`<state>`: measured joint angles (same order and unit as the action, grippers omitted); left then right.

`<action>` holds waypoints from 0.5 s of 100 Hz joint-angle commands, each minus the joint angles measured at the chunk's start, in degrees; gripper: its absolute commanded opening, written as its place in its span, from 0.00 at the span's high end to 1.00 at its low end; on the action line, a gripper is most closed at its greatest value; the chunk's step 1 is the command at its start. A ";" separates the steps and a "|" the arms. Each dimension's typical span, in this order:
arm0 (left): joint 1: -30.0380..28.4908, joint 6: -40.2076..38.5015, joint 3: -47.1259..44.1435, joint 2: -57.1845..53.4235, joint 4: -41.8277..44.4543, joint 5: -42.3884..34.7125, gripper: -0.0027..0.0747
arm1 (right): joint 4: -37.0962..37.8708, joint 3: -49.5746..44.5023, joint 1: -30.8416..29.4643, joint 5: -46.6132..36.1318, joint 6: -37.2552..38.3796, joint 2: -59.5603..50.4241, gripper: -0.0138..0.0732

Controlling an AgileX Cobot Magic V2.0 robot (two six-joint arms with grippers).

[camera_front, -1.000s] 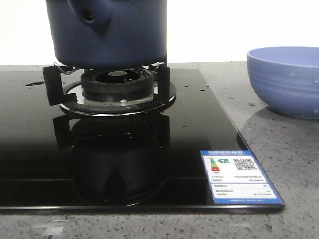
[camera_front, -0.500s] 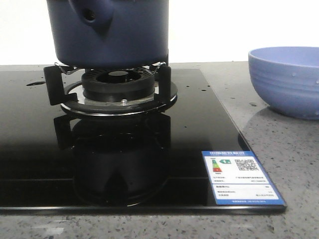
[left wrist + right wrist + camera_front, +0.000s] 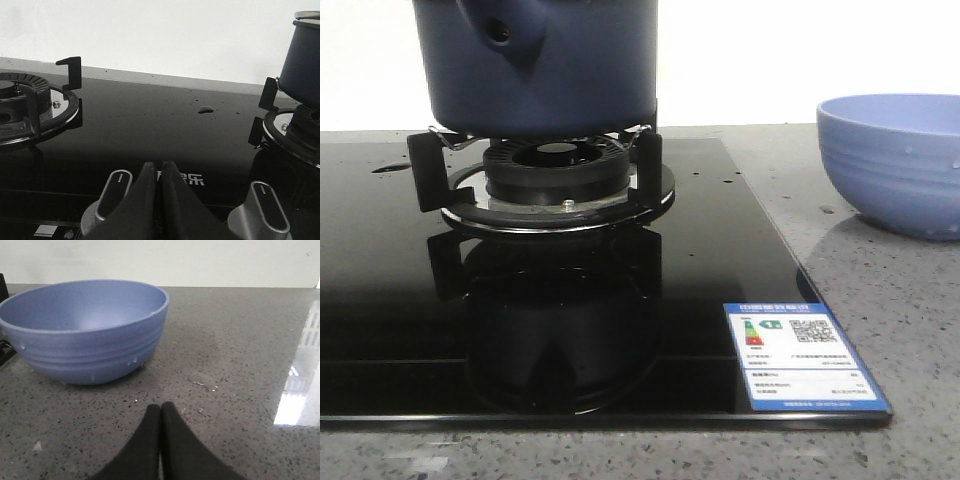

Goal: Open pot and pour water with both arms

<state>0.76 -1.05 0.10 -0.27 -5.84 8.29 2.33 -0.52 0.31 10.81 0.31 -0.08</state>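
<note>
Front view: we see the matte dark navy-blue cylindrical pot [image 3: 535, 65] seated on the black pan supports of the round gas burner [image 3: 556, 175], its short stub handle with a round hole facing us at about 11 o'clock of the pot's visible wall. The burner sits on the glossy black glass hob [image 3: 550, 290]. A blue-and-white energy label [image 3: 805, 355] lies at the hob's 4 o'clock corner. At 3 o'clock of the pot, well apart on the speckled grey stone counter [image 3: 890, 330], stands the periwinkle-blue ribbed bowl [image 3: 892, 160], tiny droplets on its outer wall.

Left wrist view: we note the left gripper [image 3: 160, 167] with its dark fingers pressed together, holding nothing, above two silver control knobs [image 3: 111, 192]. A small drop of water [image 3: 205, 109] lies on the glass between the two burners.

Right wrist view: the right gripper [image 3: 160, 410] is likewise fully closed and empty, near the bowl.
</note>
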 commanded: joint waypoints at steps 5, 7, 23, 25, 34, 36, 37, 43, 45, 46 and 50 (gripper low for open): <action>0.38 -0.47 -1.98 -1.52 -0.49 -3.99 0.99 | 0.96 -1.40 0.02 -3.95 1.12 -1.52 0.91; 0.38 -0.47 -1.98 -1.52 -0.49 -3.99 0.99 | 0.96 -1.40 0.02 -3.34 1.66 -1.52 0.91; 0.38 -0.47 -1.98 -1.52 -0.49 -3.99 0.99 | 0.84 -1.40 0.02 1.21 1.85 -1.52 0.91; 0.38 -0.47 -1.98 -1.52 -0.49 -3.99 0.99 | 0.84 -1.40 0.02 1.21 1.85 -1.52 0.91; 0.38 -0.47 -1.98 -1.52 -0.49 -3.99 0.99 | 0.84 -1.40 0.02 1.21 1.85 -1.52 0.91; 0.38 -0.47 -1.98 -1.52 -0.49 -3.99 0.99 | 0.84 -1.40 0.02 1.21 1.85 -1.52 0.91; 0.38 -0.47 -1.98 -1.52 -0.49 -3.99 0.99 | 0.84 -1.40 0.02 1.21 1.85 -1.52 0.91; 0.38 -0.47 -1.98 -1.52 -0.49 -3.99 0.99 | 0.84 -1.40 0.02 1.21 1.85 -1.52 0.91; 0.38 -0.47 -1.98 -1.52 -0.49 -3.99 0.99 | 0.84 -1.40 0.02 1.21 1.85 -1.52 0.91; 0.38 -0.47 -1.98 -1.52 -0.49 -3.99 0.99 | 0.84 -1.40 0.02 1.21 1.85 -1.52 0.91; 0.38 -0.47 -1.98 -1.52 -0.49 -3.99 0.99 | 0.84 -1.40 0.02 1.21 1.85 -1.52 0.91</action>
<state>0.76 -1.05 0.10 -0.27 -5.84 8.29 2.43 -0.52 0.31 15.99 2.08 -0.55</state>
